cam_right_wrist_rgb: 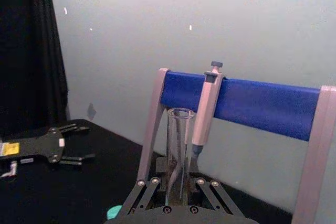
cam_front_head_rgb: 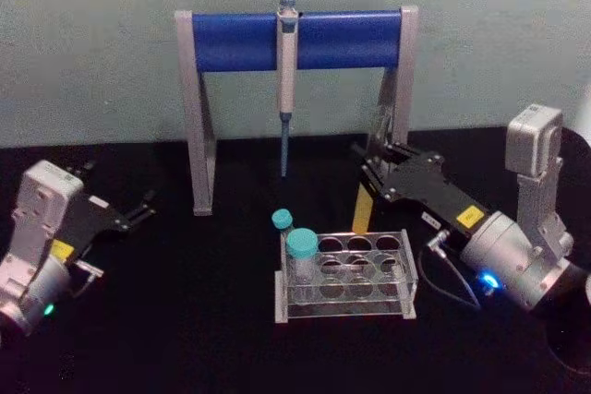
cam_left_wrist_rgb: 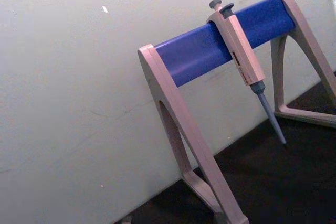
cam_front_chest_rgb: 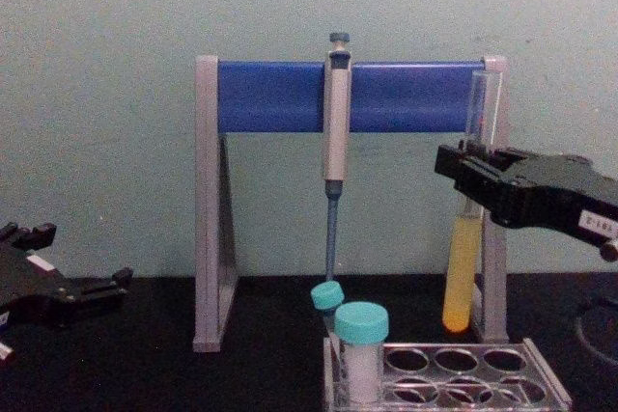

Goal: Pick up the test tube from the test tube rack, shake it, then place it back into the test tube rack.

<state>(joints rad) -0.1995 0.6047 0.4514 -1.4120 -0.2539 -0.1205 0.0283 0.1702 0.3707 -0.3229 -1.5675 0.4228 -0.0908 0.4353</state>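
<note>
My right gripper (cam_front_chest_rgb: 469, 167) is shut on the test tube (cam_front_chest_rgb: 462, 267), a thin clear glass tube with yellow liquid in its lower part. The tube hangs nearly upright, its bottom a little above the back right holes of the clear test tube rack (cam_front_chest_rgb: 488, 376). In the head view the right gripper (cam_front_head_rgb: 371, 169) holds the tube (cam_front_head_rgb: 362, 210) just behind the rack (cam_front_head_rgb: 388, 276). The tube's open mouth (cam_right_wrist_rgb: 180, 113) rises between the fingers (cam_right_wrist_rgb: 140, 188) in the right wrist view. My left gripper (cam_front_head_rgb: 140, 208) rests open on the table at the far left, well away from the rack.
Behind the rack stands a grey pipette stand (cam_front_head_rgb: 201, 126) with a blue crossbar, a pipette (cam_front_head_rgb: 287, 80) hanging from its middle. Two teal-capped vials (cam_front_head_rgb: 301, 251) sit in the rack's left holes. The wall is close behind the stand. A cable (cam_front_head_rgb: 434, 274) trails by the right arm.
</note>
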